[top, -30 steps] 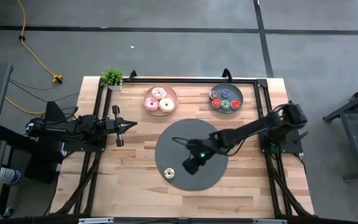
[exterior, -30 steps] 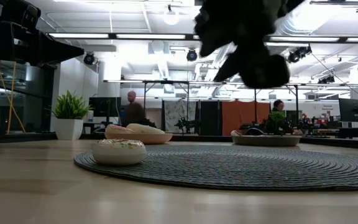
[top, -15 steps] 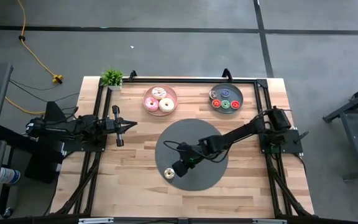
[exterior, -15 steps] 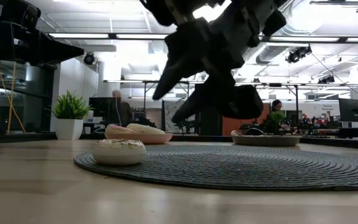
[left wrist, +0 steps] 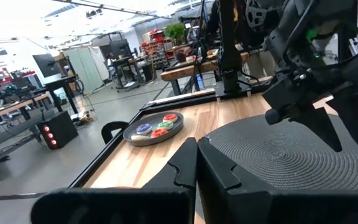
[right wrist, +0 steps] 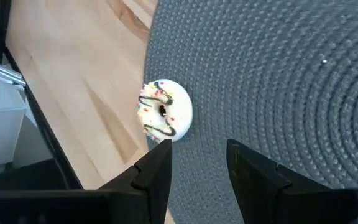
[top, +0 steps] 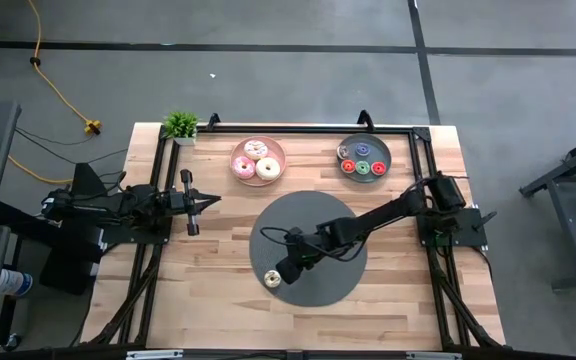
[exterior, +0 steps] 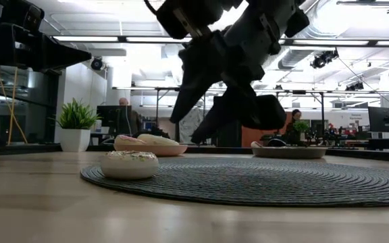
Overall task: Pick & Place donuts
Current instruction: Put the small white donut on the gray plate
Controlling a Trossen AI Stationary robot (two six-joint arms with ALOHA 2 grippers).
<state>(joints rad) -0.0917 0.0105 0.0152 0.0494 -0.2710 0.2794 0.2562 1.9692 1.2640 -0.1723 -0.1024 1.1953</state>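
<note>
- Looking down from above, we see our right gripper (top: pixel 281 270) over the round dark mat (top: pixel 313 225), its two fingers spread apart and holding nothing.
- It hangs just beside the white donut (top: pixel 272 279), which lies flat near the mat's edge that faces the left arm's side and the table's near edge.
- From the right wrist camera, the white donut (right wrist: pixel 164 110) has dark lines and small coloured sprinkles on top, and it sits just ahead of one finger tip (right wrist: pixel 159 155); we cannot tell whether they touch.
- From table height, the gripper (exterior: pixel 208 128) is above the mat (exterior: pixel 262 181) and not resting on it, and the donut (exterior: pixel 130 165) lies to its side.
- Three bigger donuts (top: pixel 257 159) lie together on the pink plate (top: pixel 277 146) at the far side of the table.
- Several small donuts (top: pixel 361 161) in red, green and blue lie in the grey plate (top: pixel 383 148), also at the far side.
- Our left gripper (top: pixel 214 200) waits over the wood table (top: pixel 208 280), well apart from the mat, with its fingers pressed together and empty.
- A small green plant (top: pixel 179 125) stands at the far corner.
</note>
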